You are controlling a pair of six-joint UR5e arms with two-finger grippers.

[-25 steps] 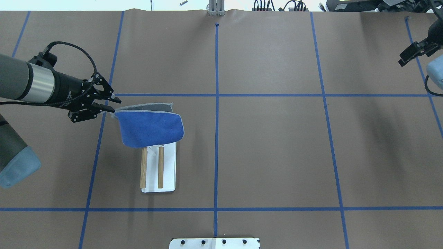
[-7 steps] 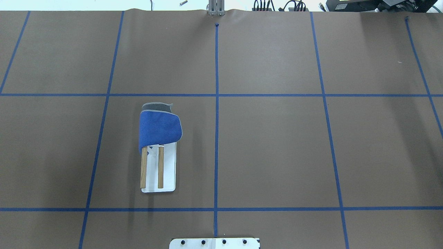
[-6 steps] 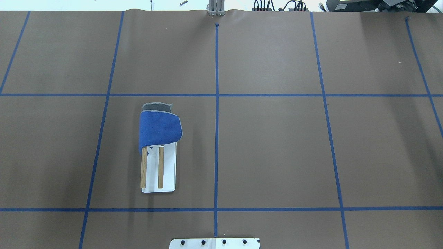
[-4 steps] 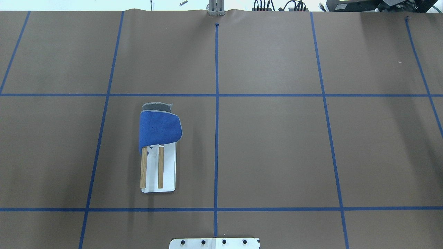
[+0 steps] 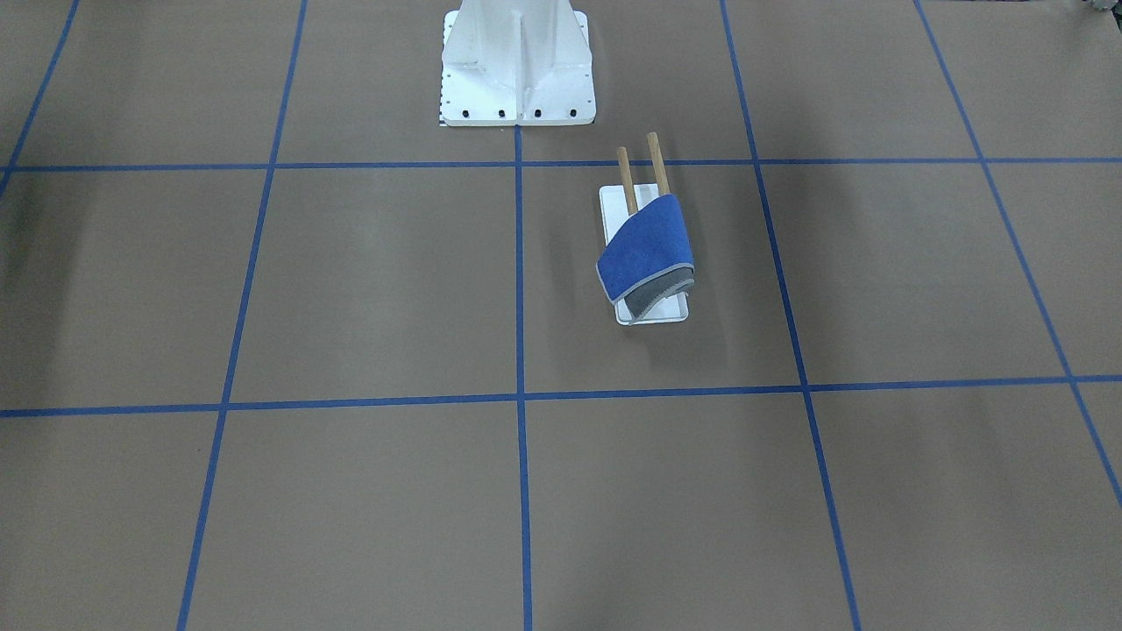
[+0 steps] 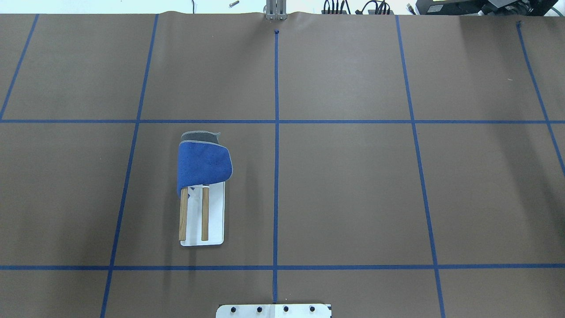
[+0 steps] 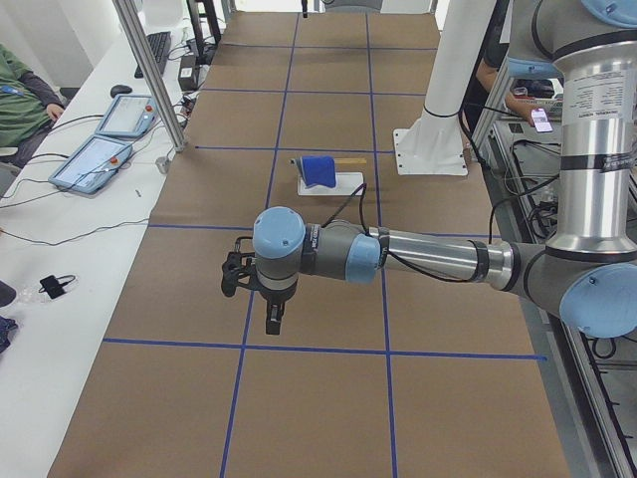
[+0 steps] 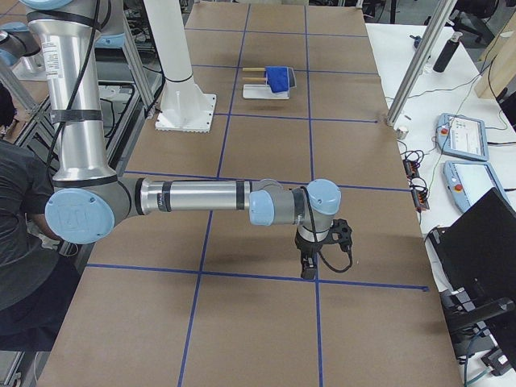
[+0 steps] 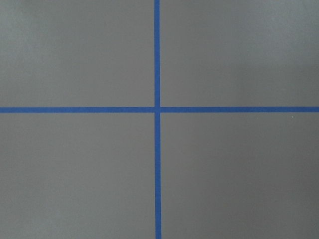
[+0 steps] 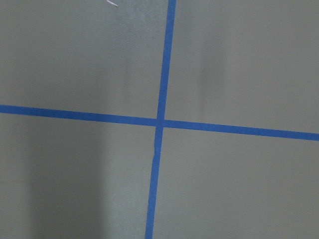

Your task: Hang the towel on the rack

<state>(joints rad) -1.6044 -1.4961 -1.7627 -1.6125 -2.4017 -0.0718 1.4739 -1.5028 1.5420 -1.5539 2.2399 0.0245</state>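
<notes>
You can see the towel [image 6: 203, 161] draped across both wooden bars [image 6: 183, 214] at the rack [image 6: 215, 221] end farthest from the robot, apparently held by its own weight, so the left gripper [image 7: 271, 317] and right gripper [image 8: 307, 265] hang well apart from it, whether spread or closed I cannot tell

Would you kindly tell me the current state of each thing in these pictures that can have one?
towel: draped across both wooden bars at the rack's far end, blue side up, held by no gripper.
rack: standing on the table, near part of its bars uncovered.
left gripper: pointing down, away from the rack; open or shut cannot be told.
right gripper: pointing down, away from the rack; open or shut cannot be told.
</notes>
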